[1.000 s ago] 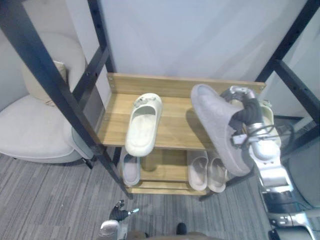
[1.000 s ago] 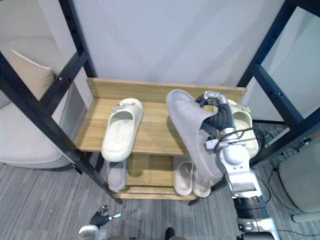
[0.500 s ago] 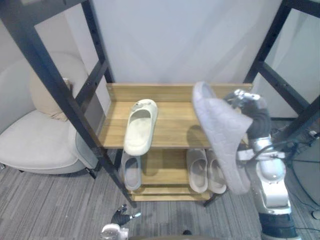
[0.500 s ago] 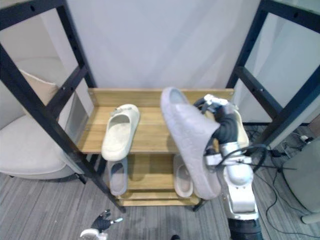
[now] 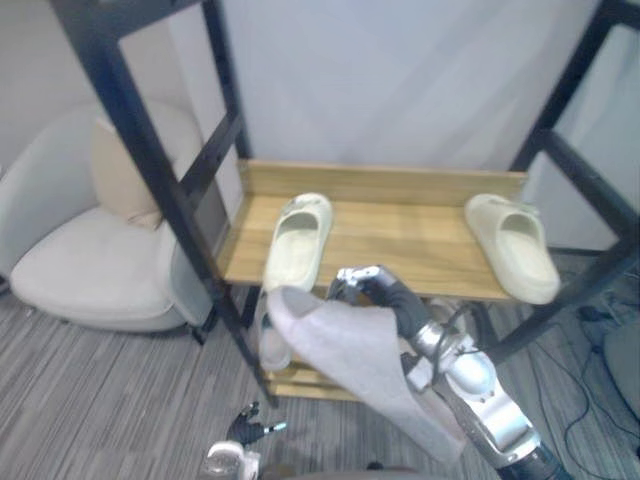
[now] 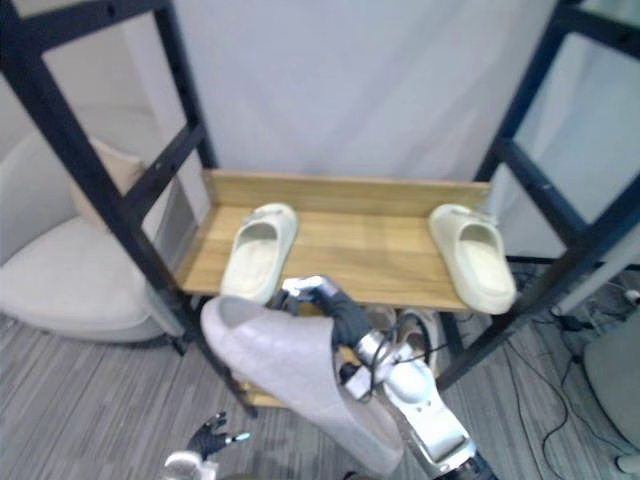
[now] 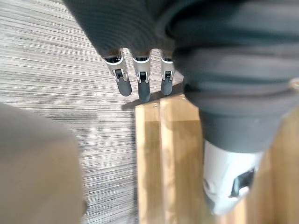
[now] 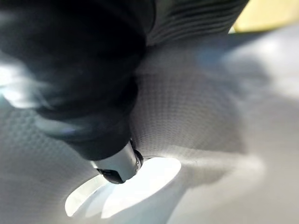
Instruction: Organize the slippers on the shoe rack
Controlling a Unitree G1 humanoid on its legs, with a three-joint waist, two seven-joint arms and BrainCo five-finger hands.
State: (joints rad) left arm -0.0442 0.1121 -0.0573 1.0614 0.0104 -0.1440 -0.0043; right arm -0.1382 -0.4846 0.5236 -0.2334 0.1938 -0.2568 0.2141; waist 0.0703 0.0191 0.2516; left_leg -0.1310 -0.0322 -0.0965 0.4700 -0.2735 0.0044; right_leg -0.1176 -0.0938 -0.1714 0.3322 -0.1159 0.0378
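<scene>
The right hand (image 5: 383,293), at lower centre of the frame, has its fingers curled round the grey slipper (image 5: 365,370), held in front of the shoe rack (image 5: 400,185). On the top shelf lie a left cream slipper (image 5: 297,245) and a right cream slipper (image 5: 512,245), well apart. The left hand (image 7: 141,86) hangs at the bottom edge, fingers straight, holding nothing

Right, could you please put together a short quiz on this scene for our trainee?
1. True or false: the right hand grips a grey slipper.
2. How many cream slippers lie on the top shelf? A one, B two, C three.
3. Fill in: the left hand, low by the floor, is ____ (open or shut).

Key: 1 true; 2 B; 3 open.
</scene>
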